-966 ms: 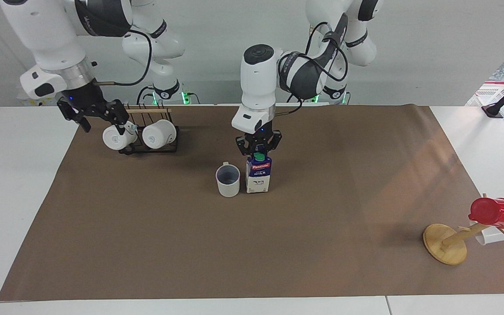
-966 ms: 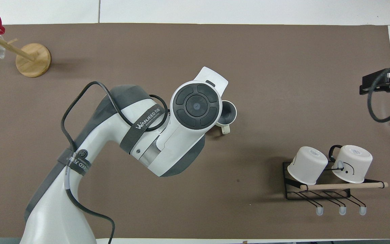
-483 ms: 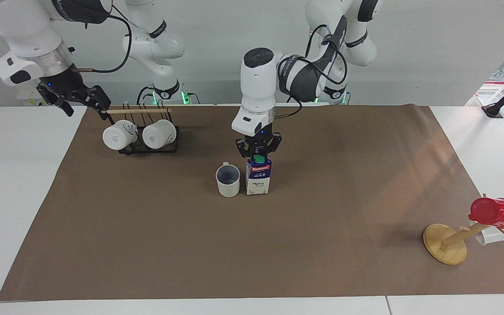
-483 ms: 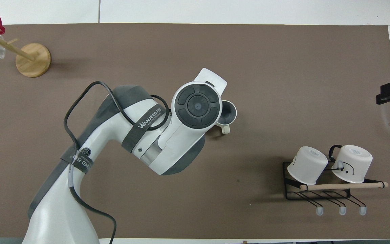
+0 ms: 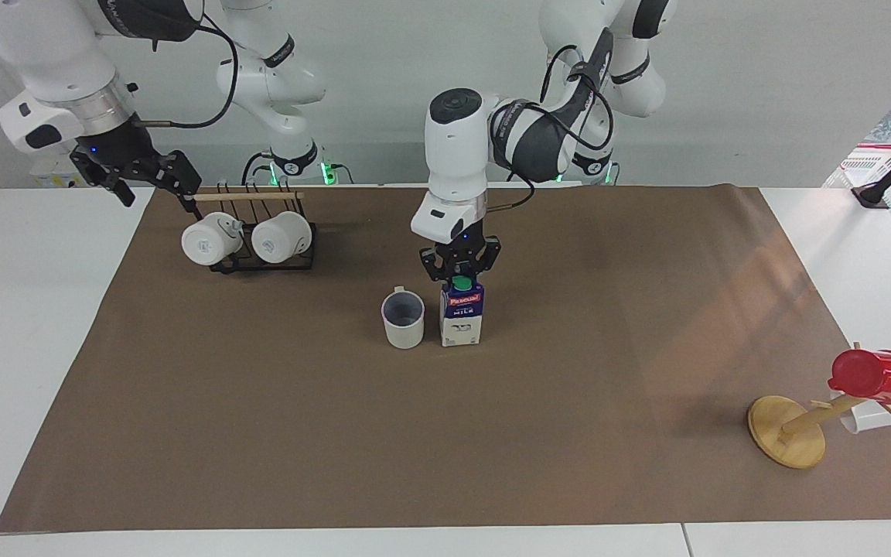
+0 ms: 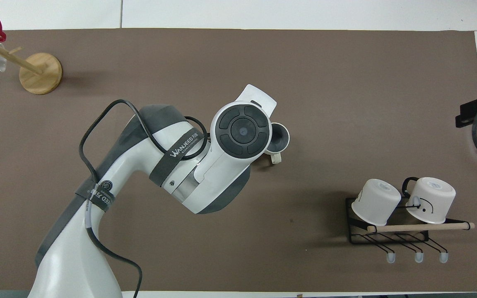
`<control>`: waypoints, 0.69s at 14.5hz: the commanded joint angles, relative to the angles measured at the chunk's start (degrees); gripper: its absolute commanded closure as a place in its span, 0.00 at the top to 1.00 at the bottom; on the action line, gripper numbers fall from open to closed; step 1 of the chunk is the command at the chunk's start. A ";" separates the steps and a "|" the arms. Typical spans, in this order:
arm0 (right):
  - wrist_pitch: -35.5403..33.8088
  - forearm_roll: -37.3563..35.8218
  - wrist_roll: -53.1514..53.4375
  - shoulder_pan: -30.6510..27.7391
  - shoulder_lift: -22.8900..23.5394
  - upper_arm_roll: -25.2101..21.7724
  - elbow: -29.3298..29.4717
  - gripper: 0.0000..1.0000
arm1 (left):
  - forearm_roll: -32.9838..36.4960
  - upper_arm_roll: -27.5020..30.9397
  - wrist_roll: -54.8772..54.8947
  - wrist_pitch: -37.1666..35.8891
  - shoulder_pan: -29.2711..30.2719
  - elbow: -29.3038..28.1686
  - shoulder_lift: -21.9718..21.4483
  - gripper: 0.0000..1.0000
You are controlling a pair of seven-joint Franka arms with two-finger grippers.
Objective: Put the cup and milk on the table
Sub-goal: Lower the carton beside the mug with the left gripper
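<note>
Milk carton (image 5: 462, 316) entirely covered overhead by left arm; cup (image 6: 279, 138) partly covered too. Right gripper (image 6: 476, 115) cut off at overhead edge. Fingertips on green cap (image 5: 459, 281) too small to judge

The left arm reaches in over the middle of the table, wrist pointing straight down, its gripper (image 5: 459, 271) around the milk carton's (image 5: 462, 316) top. The right arm is raised over its own end of the table, its gripper (image 5: 140, 176) empty, fingers spread apart.
</note>
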 commanded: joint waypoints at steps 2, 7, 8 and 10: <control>-0.09 -0.67 -1.06 -0.08 0.31 0.38 0.67 1.00 | 1.62 0.69 -0.41 0.85 -0.67 -0.36 -0.65 1.00; 0.00 -0.31 -2.73 1.06 -0.04 0.64 0.49 1.00 | 0.92 0.69 1.25 -3.98 2.75 -1.84 -8.11 1.00; 0.00 -0.23 -2.47 1.06 -0.04 0.65 0.49 1.00 | 0.83 0.69 2.57 -4.08 4.15 -4.11 -10.30 1.00; 0.00 0.13 -2.38 0.80 -0.04 0.56 0.49 1.00 | -1.35 0.69 7.91 -4.17 7.93 -7.99 -14.17 1.00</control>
